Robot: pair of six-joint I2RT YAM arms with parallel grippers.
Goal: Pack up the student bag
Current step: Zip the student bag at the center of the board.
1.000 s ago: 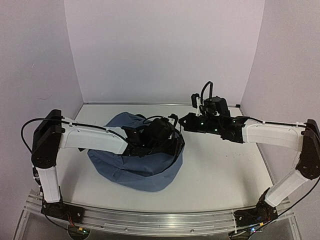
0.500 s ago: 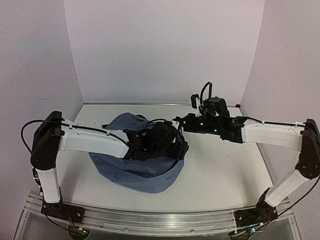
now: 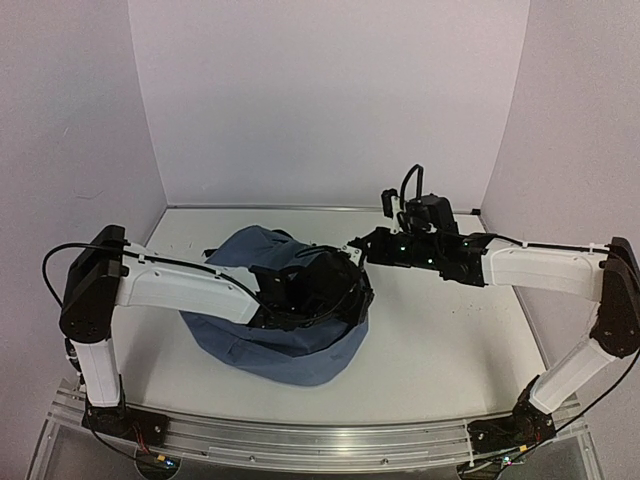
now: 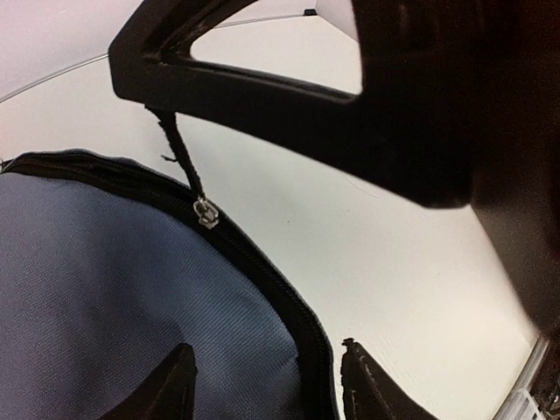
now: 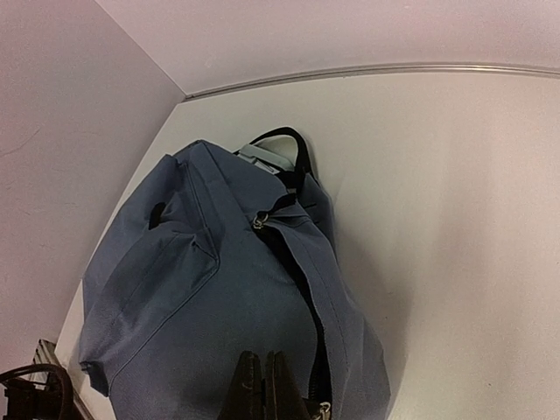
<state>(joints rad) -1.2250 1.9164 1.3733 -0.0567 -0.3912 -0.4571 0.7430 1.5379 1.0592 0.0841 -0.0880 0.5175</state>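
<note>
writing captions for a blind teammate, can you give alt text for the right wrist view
A slate-blue student bag lies on a white table, its black zipper along the right side and a black carry loop at the far end. The right tool, shut, pokes in at the bottom edge over the fabric.

Surface: a pale, off-white table [image 3: 450, 330], closed in by plain walls at the far side and at both flanks.
Lying on it: the student bag [image 3: 290, 350], of slate-blue fabric with a black zipper and straps, is laid directly on the top.
Bag's posture: it is slumped flat, and its black loop handle is turned toward the far wall.
Tabletop showing: a wide stretch is seen to the right of the bag, and a narrower strip to its left.
Near edge: a metal rail [image 3: 330, 440] is fixed along it, on the near side of the bag.
</note>
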